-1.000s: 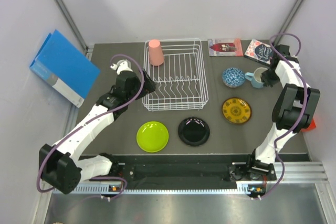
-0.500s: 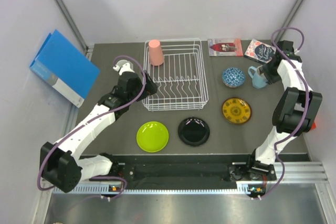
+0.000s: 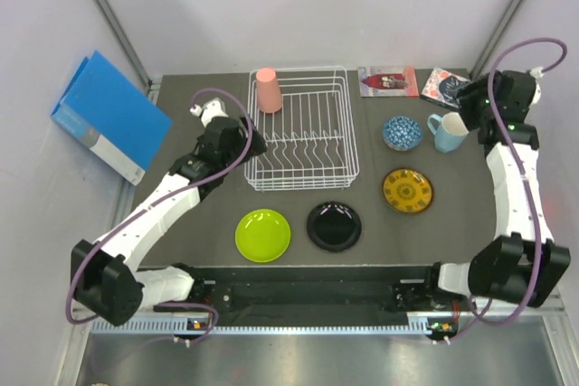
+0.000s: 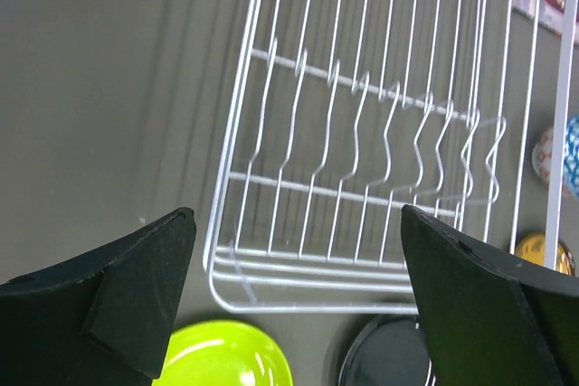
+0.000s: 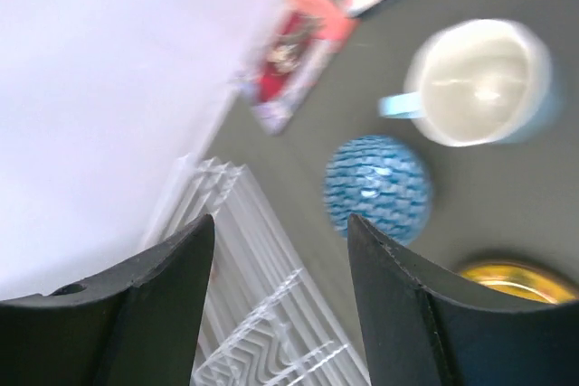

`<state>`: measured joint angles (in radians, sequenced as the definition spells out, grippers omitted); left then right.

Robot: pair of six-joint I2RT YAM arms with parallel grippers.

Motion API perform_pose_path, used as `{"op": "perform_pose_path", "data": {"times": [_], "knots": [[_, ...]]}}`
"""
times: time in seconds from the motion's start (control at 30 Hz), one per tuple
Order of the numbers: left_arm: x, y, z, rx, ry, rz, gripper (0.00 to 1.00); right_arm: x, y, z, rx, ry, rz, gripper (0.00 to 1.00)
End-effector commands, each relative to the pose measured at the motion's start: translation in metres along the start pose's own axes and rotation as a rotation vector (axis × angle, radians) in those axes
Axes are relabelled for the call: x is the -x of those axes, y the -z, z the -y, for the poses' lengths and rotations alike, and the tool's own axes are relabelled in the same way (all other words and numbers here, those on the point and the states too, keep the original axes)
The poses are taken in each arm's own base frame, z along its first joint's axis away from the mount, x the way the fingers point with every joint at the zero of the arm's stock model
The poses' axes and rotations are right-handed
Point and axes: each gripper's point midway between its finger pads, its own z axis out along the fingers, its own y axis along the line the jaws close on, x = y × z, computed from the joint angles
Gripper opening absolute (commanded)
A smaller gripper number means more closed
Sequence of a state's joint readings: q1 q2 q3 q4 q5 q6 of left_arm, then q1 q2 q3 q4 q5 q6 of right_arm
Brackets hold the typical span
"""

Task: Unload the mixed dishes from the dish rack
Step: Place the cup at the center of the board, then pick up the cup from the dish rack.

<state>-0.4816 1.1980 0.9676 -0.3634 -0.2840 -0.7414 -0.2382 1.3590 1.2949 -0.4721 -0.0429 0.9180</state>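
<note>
Lifted off the light blue mug [image 3: 450,132] toward the upper right: right gripper [image 3: 470,102], fingers parted, nothing between. Mug left standing at right, just beside the blue patterned bowl [image 3: 401,132]. At the dish rack [image 3: 299,189] left edge, left gripper [image 3: 252,145] spread wide, empty. Pink cup [image 3: 268,89] in the rack's upper-left corner

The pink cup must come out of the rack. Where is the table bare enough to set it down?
Bare table lies left of the lime-green plate. Another patch is right of the black plate, nearer than the yellow plate. Crowded: right of the dish rack, with books, blue bowl and light blue mug.
</note>
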Motion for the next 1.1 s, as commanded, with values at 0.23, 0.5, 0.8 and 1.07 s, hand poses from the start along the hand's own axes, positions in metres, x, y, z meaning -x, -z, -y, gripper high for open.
{"op": "perform_pose_path", "data": {"times": [0.23, 0.5, 0.8, 1.07], "knots": [[0.098, -0.054, 0.061, 0.04, -0.166, 0.237, 0.99, -0.119, 0.101, -0.13, 0.733, 0.414, -0.014, 0.6], [0.136, -0.135, 0.093, 0.113, -0.265, 0.339, 0.99, -0.194, 0.12, -0.113, 0.855, 0.61, -0.111, 0.59], [0.147, -0.213, 0.08, 0.123, -0.293, 0.374, 0.99, -0.222, 0.113, -0.092, 0.831, 0.643, -0.185, 0.59], [0.14, -0.249, 0.059, 0.136, -0.28, 0.378, 0.99, -0.234, 0.123, -0.094, 0.877, 0.605, -0.223, 0.58]]}}
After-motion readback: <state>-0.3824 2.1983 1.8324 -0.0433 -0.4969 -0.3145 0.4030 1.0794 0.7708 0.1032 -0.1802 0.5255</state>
